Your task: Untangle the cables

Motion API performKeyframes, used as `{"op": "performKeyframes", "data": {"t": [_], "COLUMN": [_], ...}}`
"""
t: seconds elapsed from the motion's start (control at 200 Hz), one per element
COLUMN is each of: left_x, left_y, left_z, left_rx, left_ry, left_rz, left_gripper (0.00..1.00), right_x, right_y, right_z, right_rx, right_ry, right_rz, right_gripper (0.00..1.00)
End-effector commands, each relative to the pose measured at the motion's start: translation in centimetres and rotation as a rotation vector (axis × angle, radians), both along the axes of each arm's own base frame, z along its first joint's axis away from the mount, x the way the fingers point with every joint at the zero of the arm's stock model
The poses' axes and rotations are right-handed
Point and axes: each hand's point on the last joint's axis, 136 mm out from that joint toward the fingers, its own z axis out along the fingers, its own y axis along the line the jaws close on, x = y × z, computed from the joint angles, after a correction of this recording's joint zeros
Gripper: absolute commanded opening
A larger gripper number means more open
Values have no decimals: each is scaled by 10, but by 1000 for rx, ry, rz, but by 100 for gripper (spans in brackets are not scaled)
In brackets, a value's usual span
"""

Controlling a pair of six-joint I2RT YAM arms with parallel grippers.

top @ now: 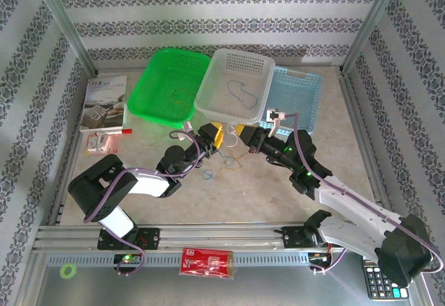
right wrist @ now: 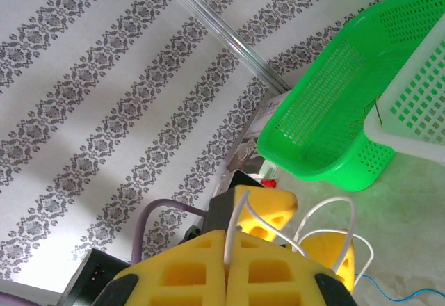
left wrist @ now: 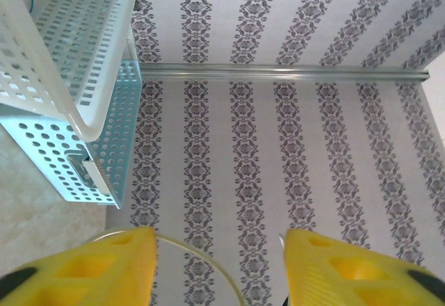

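On the top view, a green tape ring (top: 67, 271) lies at 7 o'clock by the near rail. A booklet (top: 104, 101) lies at 10 o'clock on the surface (top: 264, 198), with a small clear box with red ends (top: 104, 141) at its 6 o'clock. A green basket (top: 149, 90) stands at 11 o'clock, a thin dark cable (top: 179, 96) inside it. The left gripper (top: 217, 135) hovers near the middle, at 5 o'clock of the green basket. Its wrist view shows its yellow fingers (left wrist: 104, 268) spread with a clear gap, and a thin pale cord arcs through that gap unpinched. A blue cable loop (top: 207, 175) lies on the surface at 6 o'clock of the left gripper, and a yellow cable (top: 233, 160) lies loose at the loop's 2 o'clock. A red packet (top: 207, 261) sits at 6 o'clock on the near rail. A white basket (top: 212, 94) stands at 12 o'clock, holding a thin looped cable (top: 240, 92); its right side overlaps a light blue basket (top: 302, 101) at 1 o'clock. The right gripper (top: 238, 133) is just at 3 o'clock of the left gripper. Its own yellow fingers (right wrist: 201, 271) are pressed together, pinching a white cable (right wrist: 341, 200) that rises from their seam and loops towards the left gripper's fingers. A calculator (top: 382, 282) lies at 5 o'clock.
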Motion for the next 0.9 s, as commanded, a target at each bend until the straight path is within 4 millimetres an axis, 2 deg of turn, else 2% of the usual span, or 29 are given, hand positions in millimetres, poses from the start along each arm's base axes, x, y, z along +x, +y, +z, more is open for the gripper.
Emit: {"op": "performKeyframes", "data": {"t": [0.0,0.19,0.34,0.42,0.669,0.749,0.894], "left_x": [-4,-5,-6,-7,-12,-15,-22], "left_y": [-3,2,7,10,23,28,34], "left_z": [22,27,31,33,48,56,80], "left_rx": [-46,-37,-27,-17,36,78,187], "left_ry": [-71,-93,-111,-127,-206,-244,-327], "left_rz": [-8,13,32,44,95,110,120], "left_gripper": [40,17,11,0,0,0,0], "right_x": [-2,-3,-2,-1,1,1,2], "right_y": [1,-3,-5,-6,-11,-14,-24], "right_z": [10,9,7,5,-10,-24,-64], "right_rx": [30,28,22,19,0,-20,-68], "right_ry": [-33,-35,-37,-33,-9,14,90], "right_rz": [-1,-16,-25,-35,-64,-80,-131], "right_gripper": [0,0,0,0,0,0,0]}}
